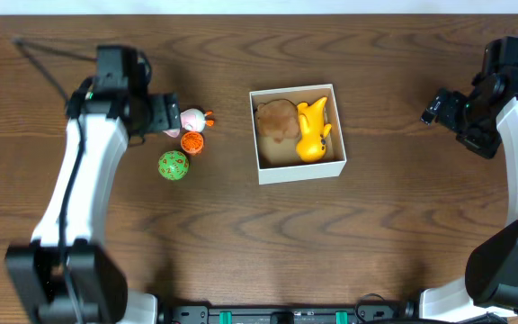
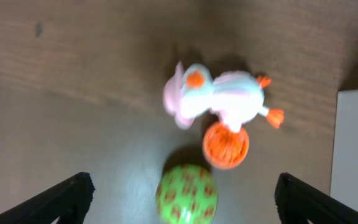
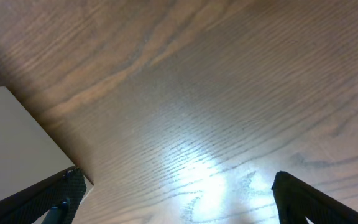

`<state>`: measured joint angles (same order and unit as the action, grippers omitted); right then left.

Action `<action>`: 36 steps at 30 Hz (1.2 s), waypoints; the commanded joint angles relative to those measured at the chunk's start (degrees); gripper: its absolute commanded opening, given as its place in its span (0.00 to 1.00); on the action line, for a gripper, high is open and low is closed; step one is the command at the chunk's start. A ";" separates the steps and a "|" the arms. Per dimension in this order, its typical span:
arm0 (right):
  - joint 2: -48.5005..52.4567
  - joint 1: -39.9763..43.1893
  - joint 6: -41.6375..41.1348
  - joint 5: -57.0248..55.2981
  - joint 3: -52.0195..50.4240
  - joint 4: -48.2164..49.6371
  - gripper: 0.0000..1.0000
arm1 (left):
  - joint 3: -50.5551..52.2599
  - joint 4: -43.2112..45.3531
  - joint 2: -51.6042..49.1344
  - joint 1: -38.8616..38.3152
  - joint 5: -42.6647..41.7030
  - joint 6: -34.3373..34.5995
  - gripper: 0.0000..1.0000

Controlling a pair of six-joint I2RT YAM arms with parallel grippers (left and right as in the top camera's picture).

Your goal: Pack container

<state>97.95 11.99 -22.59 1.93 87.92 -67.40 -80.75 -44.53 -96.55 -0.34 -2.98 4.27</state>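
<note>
The container (image 1: pixel 299 169) is a white square box with a tan inside at the table's middle. It holds a brown plush toy (image 1: pixel 277 120) and a yellow toy (image 1: pixel 313 130). Left of it lie a pink-and-white bird toy (image 1: pixel 193 118), an orange ball (image 1: pixel 192 142) and a green patterned ball (image 1: pixel 173 166). My left gripper (image 1: pixel 165 115) is open just left of the bird toy. In the left wrist view the bird (image 2: pixel 219 99), orange ball (image 2: pixel 226 145) and green ball (image 2: pixel 186 193) lie ahead of the open fingers (image 2: pixel 182 199). My right gripper (image 1: pixel 441 106) is open and empty, right of the container.
The right wrist view shows bare wood and the container's white wall (image 3: pixel 11 143) at the left edge. A dark cable (image 1: pixel 39 58) on my left arm loops above the table.
</note>
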 commanded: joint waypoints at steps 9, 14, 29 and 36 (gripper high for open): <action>-1.16 0.00 -0.72 0.48 0.46 -1.68 0.99 | -4.13 6.73 -14.05 2.69 -2.69 -2.32 0.79; -1.16 0.00 -0.72 0.46 0.46 -1.68 0.99 | -4.13 9.49 -19.08 3.54 -5.79 -2.34 0.79; -1.16 0.00 -0.70 -0.42 0.46 -2.62 0.99 | -4.15 10.84 -23.45 3.54 -8.44 -2.36 0.24; -1.16 0.00 -0.52 -0.44 0.46 -3.37 0.99 | -5.44 8.11 -17.31 3.37 -8.35 -3.43 0.14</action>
<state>97.95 11.99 -22.57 1.76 87.92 -70.59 -84.20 -35.09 -118.41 3.01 -10.55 1.96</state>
